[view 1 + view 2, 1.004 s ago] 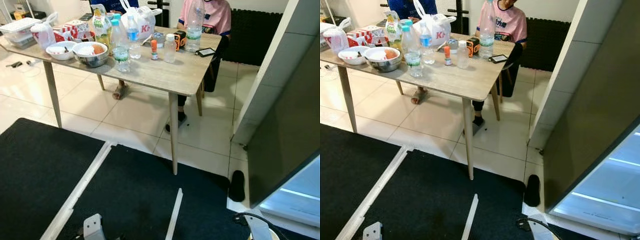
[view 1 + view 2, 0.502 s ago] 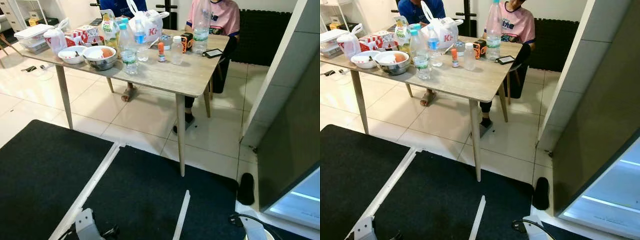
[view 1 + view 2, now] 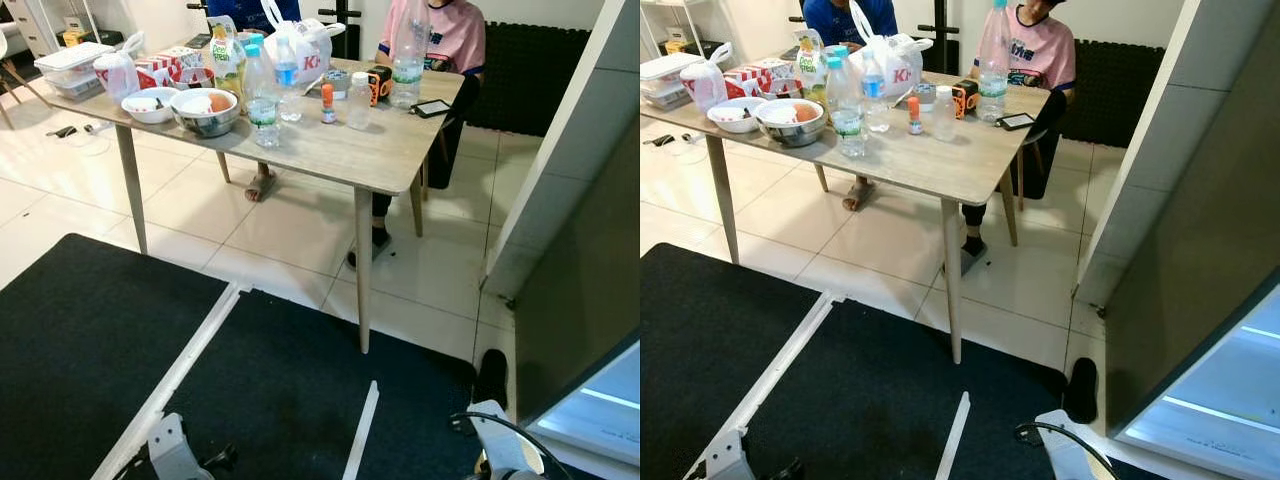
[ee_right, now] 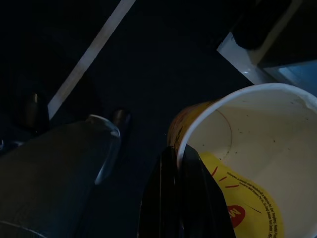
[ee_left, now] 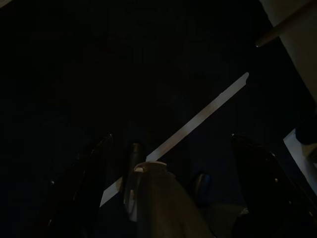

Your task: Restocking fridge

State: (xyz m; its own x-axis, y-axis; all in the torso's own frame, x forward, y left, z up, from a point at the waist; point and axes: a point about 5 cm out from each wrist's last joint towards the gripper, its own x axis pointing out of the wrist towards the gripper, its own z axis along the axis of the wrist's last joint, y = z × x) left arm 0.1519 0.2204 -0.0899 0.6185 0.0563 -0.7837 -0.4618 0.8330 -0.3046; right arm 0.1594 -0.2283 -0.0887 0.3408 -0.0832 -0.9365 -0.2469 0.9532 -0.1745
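So, wooden table (image 3: 330, 150) crowded with bottles (image 3: 262, 95) on white tile; right gripper (image 4: 181, 191) pinches a paper cup (image 4: 247, 163), left gripper (image 5: 173, 163) fingers apart.

Open floor ahead, crowded table beyond

Black mat (image 3: 290, 390) and tiles lie bare up to the table (image 3: 330, 150); bottles (image 3: 262, 95) and bowls (image 3: 205, 112) crowd its top, a seated person (image 3: 1035, 50) behind.

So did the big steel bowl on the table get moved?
No. The steel bowl sits beside the white bowl, same as before; the camera shifted.
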